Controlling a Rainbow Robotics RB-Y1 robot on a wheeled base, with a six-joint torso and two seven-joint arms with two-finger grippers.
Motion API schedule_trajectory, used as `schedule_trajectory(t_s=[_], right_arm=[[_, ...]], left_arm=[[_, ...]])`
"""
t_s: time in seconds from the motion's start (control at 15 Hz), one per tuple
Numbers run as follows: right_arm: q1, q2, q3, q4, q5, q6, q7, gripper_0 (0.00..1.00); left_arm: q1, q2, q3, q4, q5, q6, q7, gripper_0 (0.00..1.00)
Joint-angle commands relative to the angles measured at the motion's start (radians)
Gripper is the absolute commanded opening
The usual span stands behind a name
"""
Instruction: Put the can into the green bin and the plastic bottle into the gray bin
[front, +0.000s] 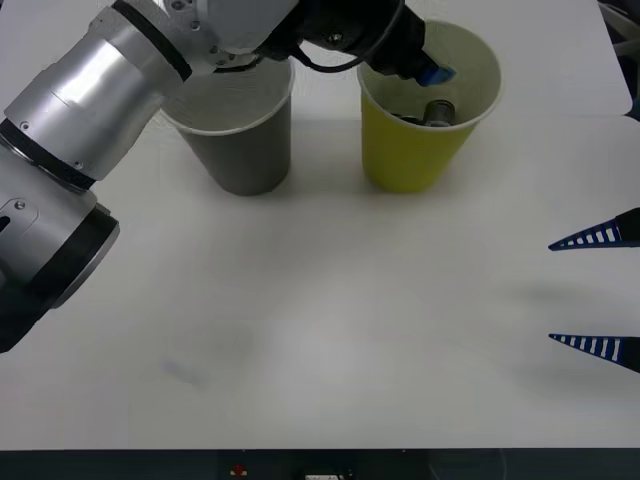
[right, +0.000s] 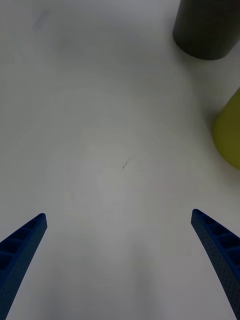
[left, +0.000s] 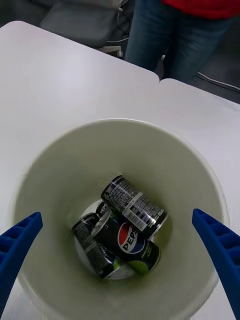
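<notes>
Jaws wide on both grippers. Left gripper (left: 120, 260) hangs over the green bin (front: 418, 160), upper centre of the front view. Inside lies the can (left: 134, 205), label text too fine to read, apparently touching a black "PEPSI" can (left: 129, 239). Gray bin (front: 240, 145) just left. Right gripper (front: 597, 290) empty at right edge.

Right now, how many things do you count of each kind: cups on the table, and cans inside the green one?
Cups: 2, the green bin and the gray bin
Cans in the green bin: 4, including the can
Total: 6
</notes>
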Motion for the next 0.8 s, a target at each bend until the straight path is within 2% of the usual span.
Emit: schedule_trajectory(t_s=[0.07, 0.27, 0.33, 0.53, 0.8], right_arm=[[0.000, 0.000, 0.000, 0.000, 0.000, 0.000, 0.000, 1.00], [0.000, 0.000, 0.000, 0.000, 0.000, 0.000, 0.000, 1.00], [0.000, 0.000, 0.000, 0.000, 0.000, 0.000, 0.000, 1.00], [0.000, 0.000, 0.000, 0.000, 0.000, 0.000, 0.000, 1.00], [0.000, 0.000, 0.000, 0.000, 0.000, 0.000, 0.000, 1.00]], left_arm=[[0.072, 0.056, 0.095, -0.090, 0.074, -0.098, -0.091, 1.00], [0.142, 0.092, 0.244, -0.166, 0.116, -0.240, -0.209, 1.00], [0.172, 0.107, 0.273, -0.191, 0.140, -0.256, -0.241, 1.00], [0.304, 0.185, 0.333, -0.351, 0.186, -0.259, -0.330, 1.00], [0.485, 0.282, 0.391, -0.548, 0.258, -0.259, -0.355, 1.00]])
